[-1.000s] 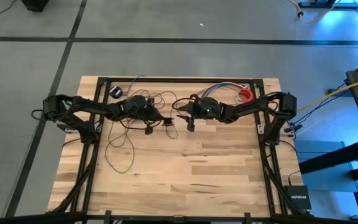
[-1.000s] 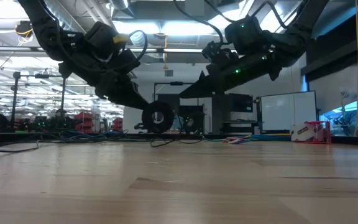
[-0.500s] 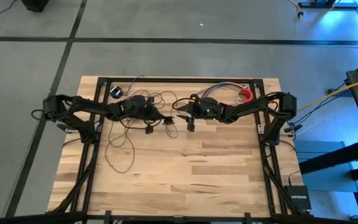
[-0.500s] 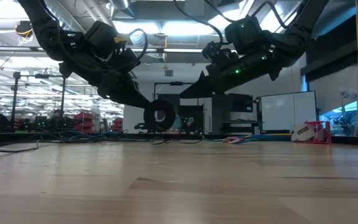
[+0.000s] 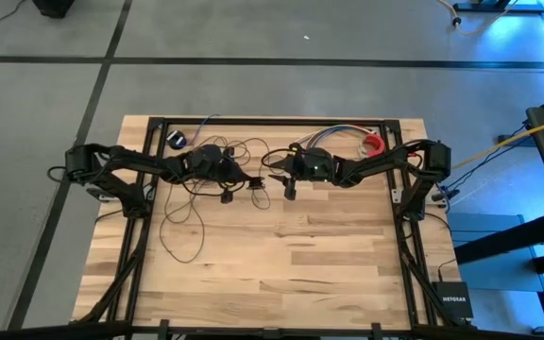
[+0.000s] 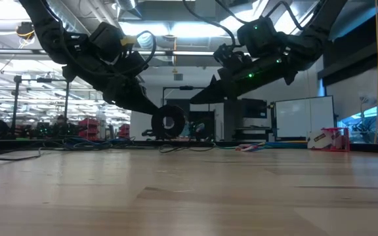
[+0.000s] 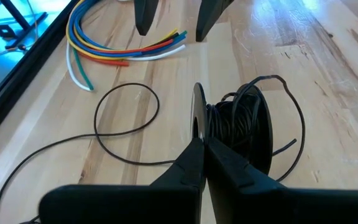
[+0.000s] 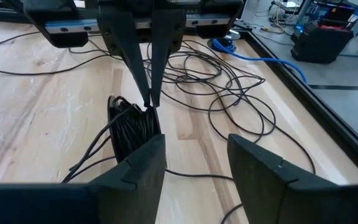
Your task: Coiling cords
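Left gripper reaches inward, jaws clamped on the round black spool wound with thin dark cord. Right gripper faces it nearby, jaws spread, empty.

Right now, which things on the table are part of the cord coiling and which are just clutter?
In the job:
- thin dark cord, loose loops on the wood
- black spool with cord wound on it
- left gripper, shut on the spool's rim
- right gripper, open, facing the spool

Lying about:
- multicoloured wires
- blue cable
- red tape dispenser
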Controlling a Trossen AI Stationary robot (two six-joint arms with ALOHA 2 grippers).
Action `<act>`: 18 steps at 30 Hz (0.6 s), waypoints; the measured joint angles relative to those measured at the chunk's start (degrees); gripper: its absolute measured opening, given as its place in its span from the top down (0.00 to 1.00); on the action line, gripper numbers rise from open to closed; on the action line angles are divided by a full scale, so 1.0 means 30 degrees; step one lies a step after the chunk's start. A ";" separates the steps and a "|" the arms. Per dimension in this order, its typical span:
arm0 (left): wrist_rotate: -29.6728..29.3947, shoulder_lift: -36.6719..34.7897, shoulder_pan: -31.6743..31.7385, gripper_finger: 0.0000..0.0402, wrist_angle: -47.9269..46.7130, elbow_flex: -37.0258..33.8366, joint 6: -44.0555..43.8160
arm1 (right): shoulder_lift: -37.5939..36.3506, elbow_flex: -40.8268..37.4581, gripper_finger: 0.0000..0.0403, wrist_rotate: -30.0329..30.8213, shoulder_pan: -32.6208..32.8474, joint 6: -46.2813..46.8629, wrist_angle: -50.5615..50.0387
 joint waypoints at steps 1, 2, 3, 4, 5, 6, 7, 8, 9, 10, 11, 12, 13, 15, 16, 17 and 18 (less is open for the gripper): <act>0.0000 0.0000 0.0000 0.99 -0.0001 0.0000 0.0000 | 0.0000 0.0000 0.56 0.0000 0.0000 0.0000 -0.0047; 0.0000 0.0000 0.0000 0.99 -0.0014 0.0000 0.0000 | 0.0000 0.0000 0.56 0.0000 0.0000 0.0000 -0.0046; 0.0000 0.0000 0.0000 0.99 -0.0025 0.0000 0.0000 | 0.0006 0.0000 0.56 0.0000 0.0000 0.0001 -0.0046; 0.0000 0.0000 0.0000 0.99 -0.0023 0.0000 0.0000 | 0.0007 0.0000 0.56 0.0000 0.0000 0.0007 -0.0046; 0.0000 0.0000 0.0000 0.99 -0.0022 0.0000 0.0000 | 0.0007 0.0000 0.56 -0.0004 0.0000 0.0000 -0.0043; 0.0000 0.0000 0.0000 0.99 -0.0027 0.0000 0.0000 | 0.0004 0.0000 0.56 -0.0011 0.0000 0.0000 -0.0086; 0.0000 0.0000 0.0000 0.99 -0.0029 0.0000 0.0000 | 0.0007 0.0007 0.56 -0.0047 0.0000 0.0003 -0.0155; 0.0000 0.0000 0.0000 0.99 -0.0031 0.0000 0.0000 | 0.0007 0.0007 0.56 -0.0128 0.0000 0.0002 -0.0138; 0.0000 0.0000 0.0000 0.99 -0.0046 0.0000 0.0000 | 0.0007 0.0007 0.56 -0.0058 0.0000 0.0004 -0.0028; -0.0002 0.0000 0.0000 0.99 -0.0100 0.0000 0.0000 | 0.0007 0.0028 0.56 0.0070 0.0000 0.0007 0.0036; 0.0000 0.0000 0.0000 0.99 -0.0155 0.0000 0.0000 | 0.0007 0.0097 0.56 0.0134 0.0000 0.0007 0.0003; -0.0007 0.0000 0.0000 0.99 -0.0156 0.0000 0.0000 | 0.0007 0.0109 0.56 0.0167 0.0000 0.0007 0.0020; -0.0004 0.0000 0.0000 0.99 -0.0156 0.0000 0.0000 | 0.0007 0.0109 0.56 0.0174 0.0013 0.0007 -0.0028; -0.0007 0.0000 0.0007 0.99 -0.0139 0.0000 0.0000 | 0.0007 0.0109 0.56 0.0189 0.0015 0.0007 -0.0058; -0.0007 0.0000 0.0000 0.99 -0.0146 0.0000 0.0000 | 0.0007 0.0109 0.56 0.0188 0.0010 0.0007 -0.0043; -0.0007 0.0000 0.0000 0.99 -0.0141 0.0000 0.0000 | 0.0007 0.0109 0.56 0.0193 0.0007 0.0007 -0.0039; -0.0007 0.0000 0.0000 0.99 -0.0146 0.0000 0.0000 | 0.0007 0.0109 0.56 0.0189 0.0007 0.0007 -0.0046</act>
